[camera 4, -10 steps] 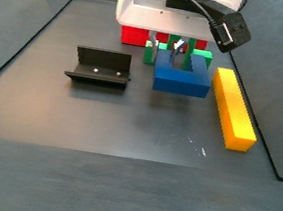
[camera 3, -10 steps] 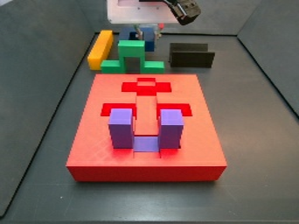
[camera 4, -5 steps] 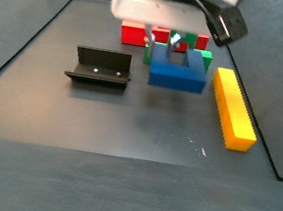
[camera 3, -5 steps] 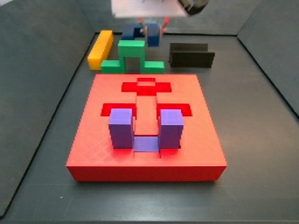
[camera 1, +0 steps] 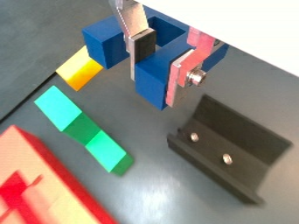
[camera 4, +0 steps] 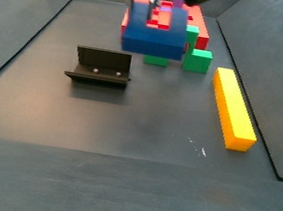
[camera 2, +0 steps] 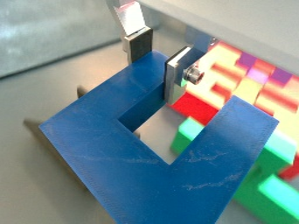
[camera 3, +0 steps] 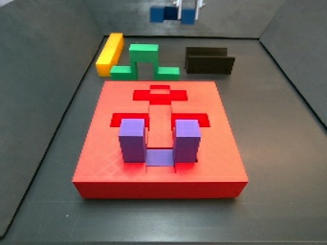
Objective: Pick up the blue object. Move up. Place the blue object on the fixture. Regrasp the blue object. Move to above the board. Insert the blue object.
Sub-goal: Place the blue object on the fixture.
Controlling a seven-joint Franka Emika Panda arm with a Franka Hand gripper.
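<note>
Side view, left to right: fixture (camera 4: 100,68) on the floor; gripper (camera 4: 157,8), jaws closed on one prong of the blue object (camera 4: 155,37), raised near the board (camera 4: 197,30). Off-centre grip may let it tilt, misseating on the fixture.

yellow bar (camera 4: 233,109), green block (camera 3: 143,61) — purple U-shaped block (camera 3: 159,142) seated in red recess

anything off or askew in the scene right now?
Nothing stands out. The gripper holds the blue object by one prong, lifted off the floor. The fixture stands upright, and the purple block sits squarely in the board.
</note>
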